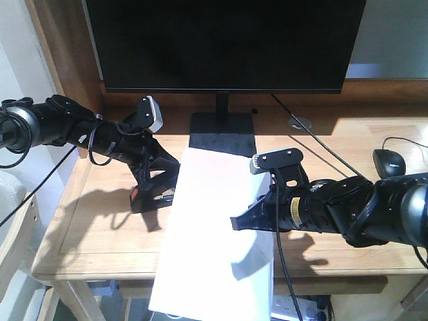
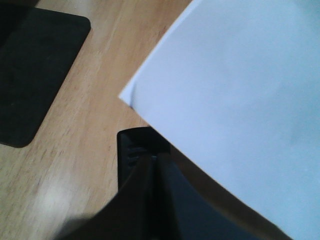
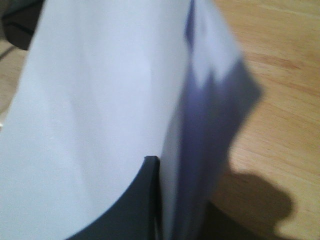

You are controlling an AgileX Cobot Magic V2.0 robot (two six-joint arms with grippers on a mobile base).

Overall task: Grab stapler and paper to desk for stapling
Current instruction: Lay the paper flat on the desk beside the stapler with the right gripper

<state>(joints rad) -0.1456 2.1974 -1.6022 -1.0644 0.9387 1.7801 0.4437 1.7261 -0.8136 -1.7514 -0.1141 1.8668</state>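
Only the front view shows both arms and the whole desk [image 1: 100, 234]. The left gripper [image 1: 155, 189] is down at the left edge of the paper [image 1: 214, 247], and its jaws look closed on the stapler [image 1: 139, 198], whose orange-red patch faces the camera just above the desk. The right gripper [image 1: 242, 222] has its jaws pinching the paper's right edge. The paper runs from the monitor foot [image 1: 222, 127] to beyond the desk's front edge, where its near end overhangs.

The front view alone takes in the dark monitor [image 1: 221, 40] and a black mouse [image 1: 390, 160] at far right. The left wrist view adds 1 paper corner raised a little off the wood, casting a shadow, with a ribbed black tip beside it; whether that tip is finger or stapler I cannot tell. The right wrist view shows the sheets curving up out of the dark jaws.

A yellow label [image 1: 294, 210] sits on the right arm, its writing too small to read.
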